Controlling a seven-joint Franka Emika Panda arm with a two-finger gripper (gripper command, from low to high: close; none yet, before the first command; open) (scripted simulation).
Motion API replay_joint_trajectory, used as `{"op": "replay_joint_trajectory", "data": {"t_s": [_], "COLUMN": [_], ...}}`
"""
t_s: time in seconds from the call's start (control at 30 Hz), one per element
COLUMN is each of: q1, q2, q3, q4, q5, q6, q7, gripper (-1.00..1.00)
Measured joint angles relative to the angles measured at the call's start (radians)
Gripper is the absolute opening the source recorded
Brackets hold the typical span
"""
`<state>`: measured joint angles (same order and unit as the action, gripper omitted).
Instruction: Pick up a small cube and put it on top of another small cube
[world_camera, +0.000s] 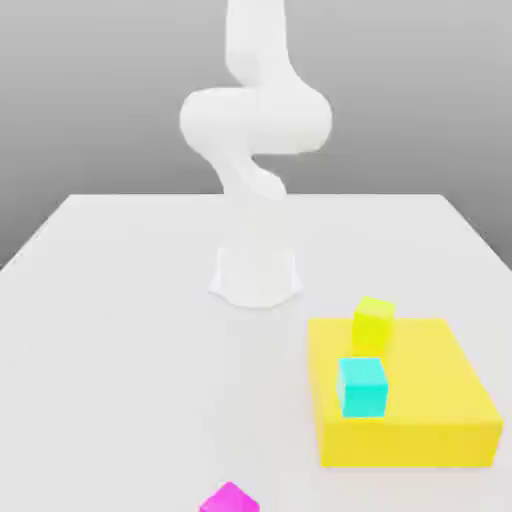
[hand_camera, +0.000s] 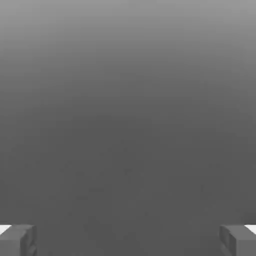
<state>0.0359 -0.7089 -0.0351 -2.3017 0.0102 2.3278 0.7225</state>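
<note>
Exterior view: bright, even, diffuse light; no distinct cast shadows or glare; render slightly soft. Hand view: dim grey gradient, darkening downward; no edge distortion.

The surface (world_camera: 120, 330) lies open on the exterior view's left. On the right, a yellow block (world_camera: 420, 400) carries a cyan cube (world_camera: 361, 387) and a yellow cube (world_camera: 373, 323), apart, with room above both. A magenta cube (world_camera: 229, 498) sits near the front edge. The fingers (hand_camera: 239, 239) stand wide apart with nothing between them.
</note>
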Motion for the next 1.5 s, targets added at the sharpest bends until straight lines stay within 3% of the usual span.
{"op": "replay_joint_trajectory", "data": {"t_s": [0.5, 0.73, 0.93, 1.1, 1.13, 1.33, 1.5], "q1": [0.147, 0.142, 0.116, 0.078, 0.071, 0.067, 0.096], "q2": [0.550, 0.802, 1.009, 1.188, 1.213, 1.226, 1.089], "q3": [-0.164, -0.165, -0.152, -0.110, -0.102, -0.097, -0.136], "q4": [-0.010, -0.015, -0.022, 0.007, 0.012, 0.015, -0.016], "q5": [0.128, 0.175, 0.145, 0.172, 0.179, 0.182, 0.134], "q6": [0.167, 0.245, 0.318, 0.438, 0.457, 0.465, 0.360], "q7": [-0.515, -0.744, -0.891, -0.951, -0.956, -0.959, -0.924], "gripper": [0.00, 0.00, 0.00, 0.00, -1.00, -1.00, -1.00]}}
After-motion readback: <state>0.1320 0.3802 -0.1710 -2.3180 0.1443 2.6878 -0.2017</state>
